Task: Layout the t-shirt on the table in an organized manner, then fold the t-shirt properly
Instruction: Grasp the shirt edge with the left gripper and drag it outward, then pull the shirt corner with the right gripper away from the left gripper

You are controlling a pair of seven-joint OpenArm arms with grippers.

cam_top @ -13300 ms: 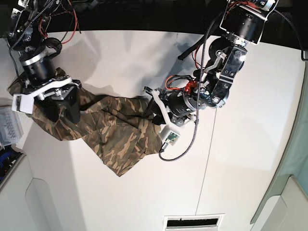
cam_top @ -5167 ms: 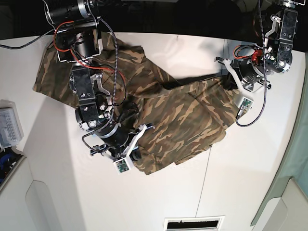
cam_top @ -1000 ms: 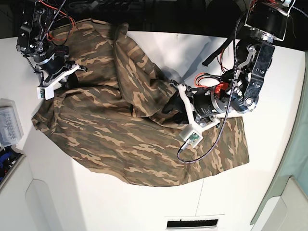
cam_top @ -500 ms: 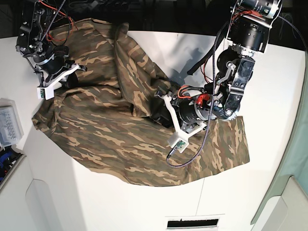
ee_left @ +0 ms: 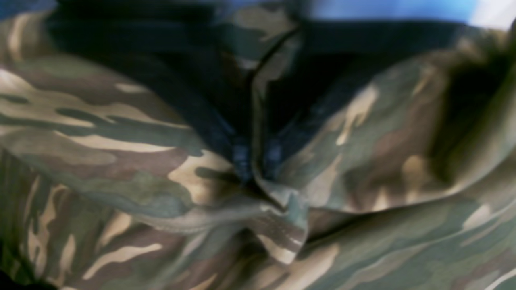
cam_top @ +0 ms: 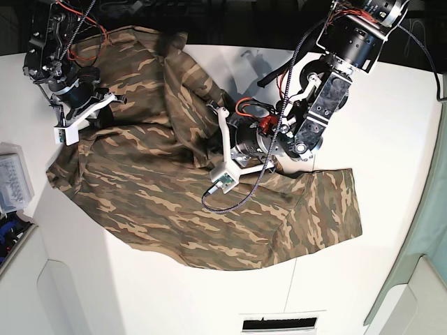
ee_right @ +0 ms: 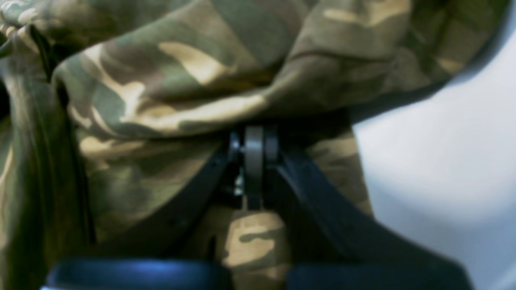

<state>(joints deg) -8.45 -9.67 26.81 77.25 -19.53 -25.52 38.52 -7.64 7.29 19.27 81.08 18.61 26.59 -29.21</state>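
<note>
Both claws now grip the t-shirt [cam_top: 188,202], which lies spread but rumpled on the bench [cam_top: 391,125]. The left claw [ee_left: 258,169] has clamped a central fold; the right claw [ee_right: 254,161] stays clamped near the far edge, ready for straightening.

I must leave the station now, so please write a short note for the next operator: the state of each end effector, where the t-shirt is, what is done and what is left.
Left end effector: shut on a pinched fold near the middle of the t-shirt.
Right end effector: shut on cloth at the shirt's far edge, on the base view's left.
T-shirt: spread wide over the table but wrinkled, with a thick ridge bunched beside the left arm; its far part runs past the white top into the dark area behind.
Done: partly opened out.
Left: flatten the ridge, square the shirt fully on the table, then all folding.
</note>
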